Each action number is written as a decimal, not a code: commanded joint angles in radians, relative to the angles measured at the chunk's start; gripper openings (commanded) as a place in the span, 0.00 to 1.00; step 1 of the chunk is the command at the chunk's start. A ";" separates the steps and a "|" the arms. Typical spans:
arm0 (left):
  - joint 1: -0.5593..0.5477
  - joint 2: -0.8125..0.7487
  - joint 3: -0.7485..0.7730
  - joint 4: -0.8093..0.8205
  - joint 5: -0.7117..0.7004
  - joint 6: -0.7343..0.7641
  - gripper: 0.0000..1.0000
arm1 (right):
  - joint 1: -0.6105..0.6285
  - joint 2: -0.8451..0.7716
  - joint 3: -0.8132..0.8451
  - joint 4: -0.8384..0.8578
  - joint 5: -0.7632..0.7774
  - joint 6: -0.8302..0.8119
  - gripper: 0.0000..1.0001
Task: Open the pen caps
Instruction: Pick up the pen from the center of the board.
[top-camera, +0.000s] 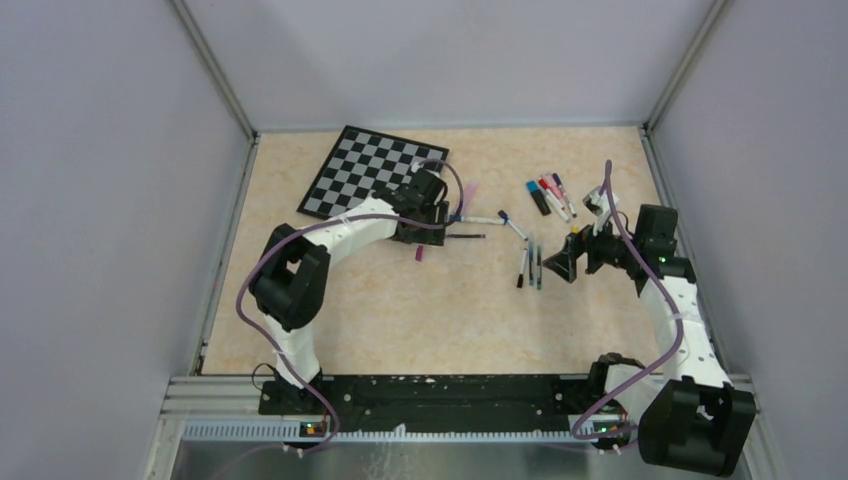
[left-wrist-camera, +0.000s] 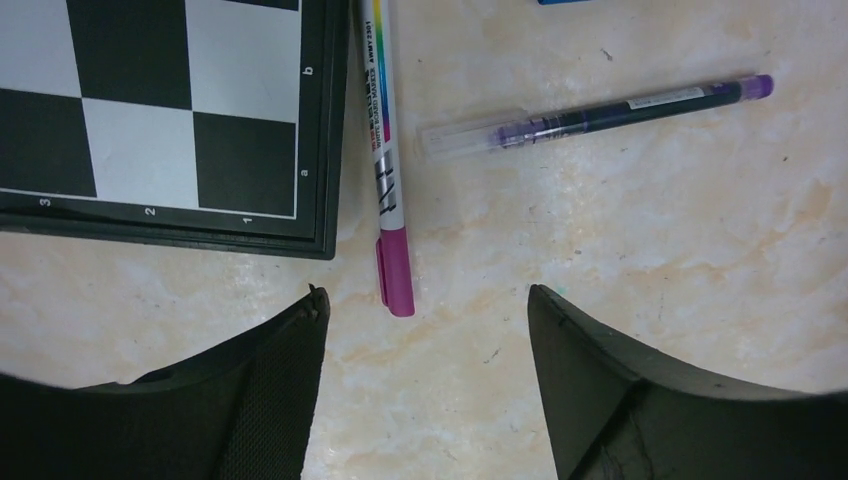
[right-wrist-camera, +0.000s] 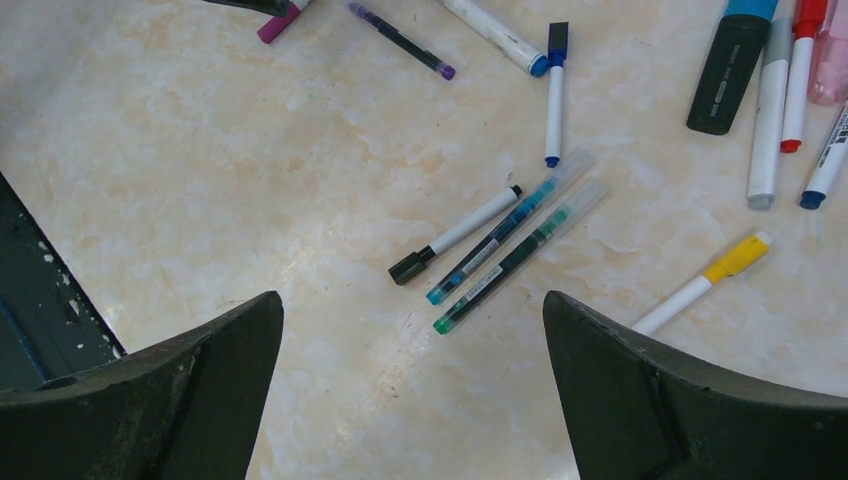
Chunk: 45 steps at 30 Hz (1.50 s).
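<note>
While left tool and right tool gape empty, pink-capped pen beside chessboard marked 1, 2, 3

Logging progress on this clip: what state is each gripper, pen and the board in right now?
left gripper: open, empty
right gripper: open, empty
magenta-capped pen: cap on, flat beside the chessboard
purple pen: clear cap on
black-capped marker: cap on
yellow-capped marker: cap on
chessboard: lying flat, unfolded
</note>
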 joint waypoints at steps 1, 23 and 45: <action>-0.008 0.048 0.082 -0.047 -0.065 0.066 0.73 | 0.002 -0.007 0.009 0.038 0.001 -0.036 0.99; -0.007 0.193 0.157 -0.063 -0.084 0.130 0.32 | -0.010 0.003 0.000 0.030 0.001 -0.061 0.99; -0.007 0.224 0.141 -0.095 -0.062 0.120 0.11 | -0.018 -0.001 0.003 0.020 -0.011 -0.070 0.99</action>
